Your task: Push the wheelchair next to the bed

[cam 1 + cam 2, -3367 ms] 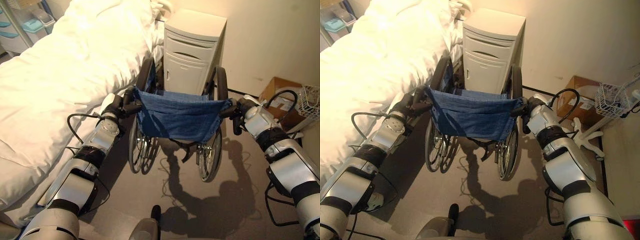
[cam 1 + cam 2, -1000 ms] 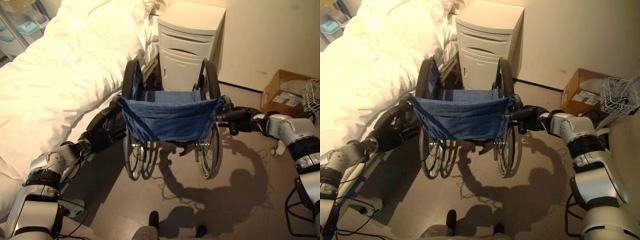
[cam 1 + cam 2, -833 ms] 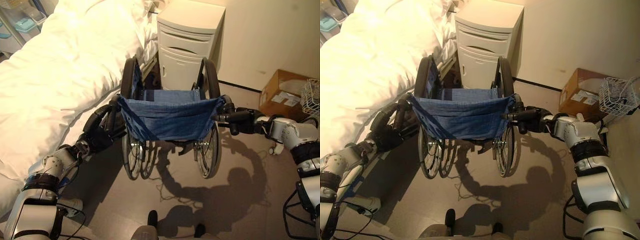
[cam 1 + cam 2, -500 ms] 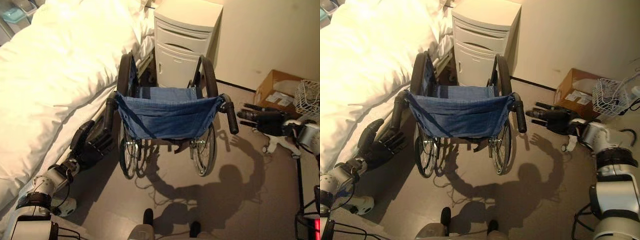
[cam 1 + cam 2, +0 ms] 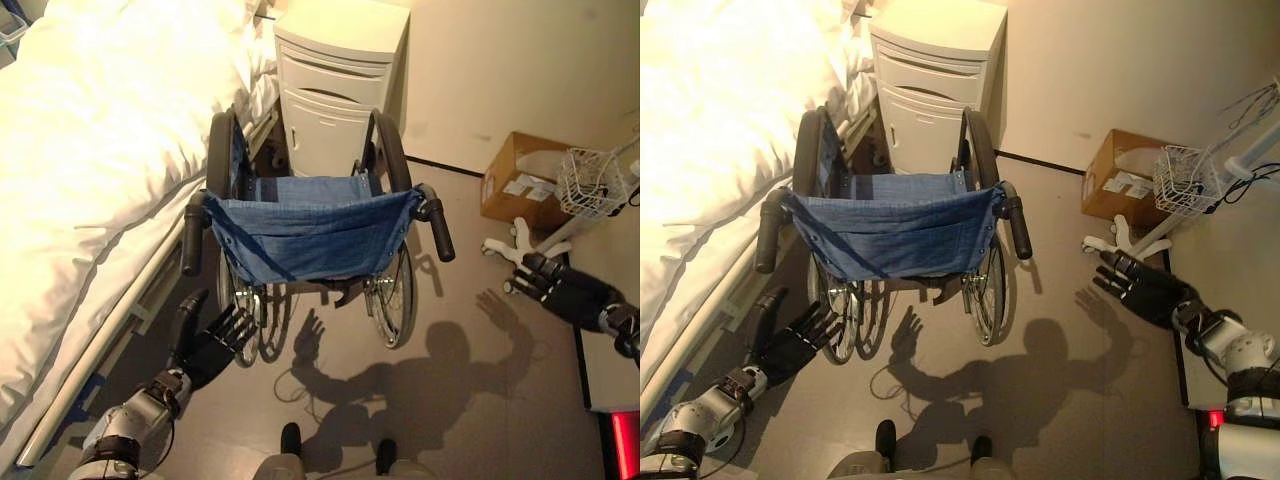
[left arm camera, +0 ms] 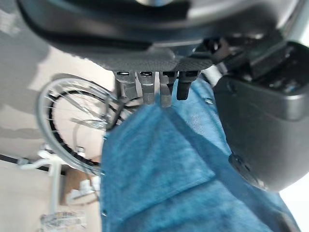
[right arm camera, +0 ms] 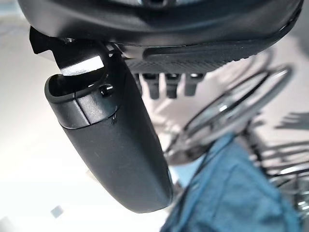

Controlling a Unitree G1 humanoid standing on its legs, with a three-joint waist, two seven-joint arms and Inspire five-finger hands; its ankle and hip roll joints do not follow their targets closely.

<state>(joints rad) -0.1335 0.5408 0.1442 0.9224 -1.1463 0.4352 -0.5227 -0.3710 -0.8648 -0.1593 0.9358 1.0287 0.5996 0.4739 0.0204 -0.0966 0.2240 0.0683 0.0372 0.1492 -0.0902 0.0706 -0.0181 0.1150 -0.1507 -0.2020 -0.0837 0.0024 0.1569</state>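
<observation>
A: What lies nearest in the scene?
B: The left hand (image 5: 205, 345), at lower left, fingers spread apart and holding nothing, just below the wheelchair's left push handle (image 5: 194, 232) and clear of it. The right hand (image 5: 1145, 287) is at the right, fingers likewise splayed and empty, well apart from the right push handle (image 5: 437, 222).

A: And the wheelchair itself?
B: The wheelchair (image 5: 312, 236) stands on the floor (image 5: 460, 400) at centre, its blue fabric back (image 5: 315, 235) slung between the two dark handles, large wheels to either side. Neither hand touches it. Its left wheel is just beside the bed (image 5: 90, 170), which runs along the left under a white duvet (image 5: 100, 120).

A: What stands beyond the chair?
B: A pale bedside cabinet (image 5: 340, 85) directly past the seat, against the far wall and touching or nearly touching the head of the bed.

A: And on the right?
B: A cardboard box (image 5: 520, 185) on the floor by the wall, and beside it a white wire basket (image 5: 590, 180) on a stand with a white wheeled base (image 5: 515, 245).
</observation>
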